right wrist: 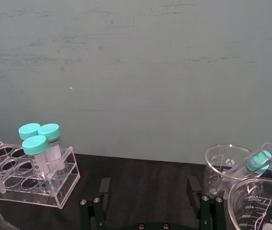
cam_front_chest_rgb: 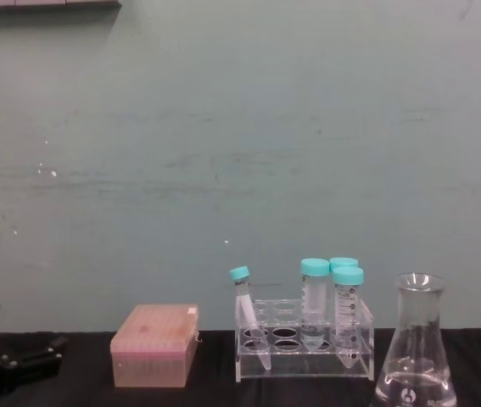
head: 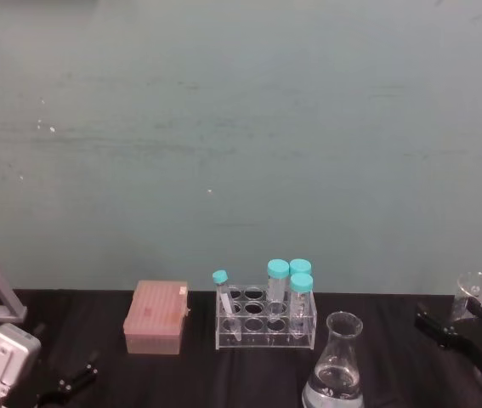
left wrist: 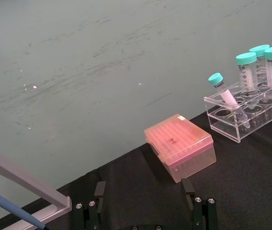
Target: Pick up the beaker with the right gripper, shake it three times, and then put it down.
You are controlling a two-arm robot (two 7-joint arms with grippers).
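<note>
Near the table's front, just right of the tube rack (head: pixel 266 317), stands the beaker (head: pixel 335 365), well apart from me. I'm the right gripper (head: pixel 462 336), low at right, fingers apart, empty. Glass = fragile & slick, bit of clear liquid, so light-ish but sloshy. Best hold prob. the narrow neck under the flared rim. Left gripper (cam_front_chest_rgb: pixel 7 360) parked far left, fingers apart.

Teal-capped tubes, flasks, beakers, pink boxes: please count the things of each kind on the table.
Teal-capped tubes: 5, four in the clear rack, one in a beaker
Conical flask: 1
Beakers: 2
Pink box: 1
Total: 9
</note>
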